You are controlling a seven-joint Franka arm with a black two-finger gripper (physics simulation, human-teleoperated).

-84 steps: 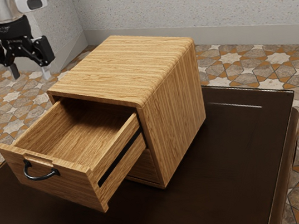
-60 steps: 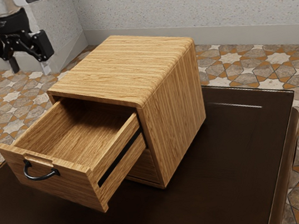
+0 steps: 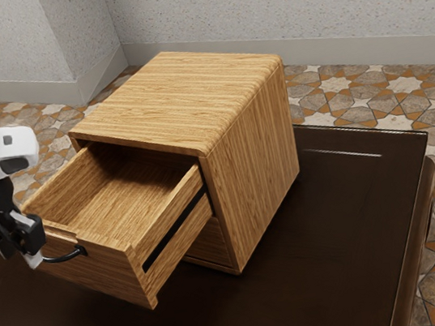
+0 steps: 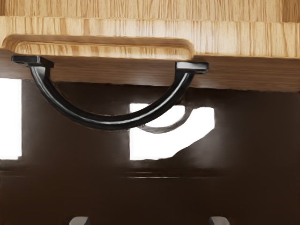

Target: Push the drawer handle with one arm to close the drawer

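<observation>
Dark, glossy tabletop (image 3: 333, 277) carries a wooden cabinet (image 3: 250, 158), its upper drawer (image 3: 110, 269) pulled out, black handle (image 4: 115, 123) on the front. Near it, the gripper (image 4: 149, 220) has its fingers spread, holding nothing. Pushing should go best centred on the handle, steadily, straight toward the cabinet. No lettering is readable.

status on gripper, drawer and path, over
Gripper open, nothing held, near black handle. Drawer well out of cabinet. Nothing seen blocking its way in.
</observation>
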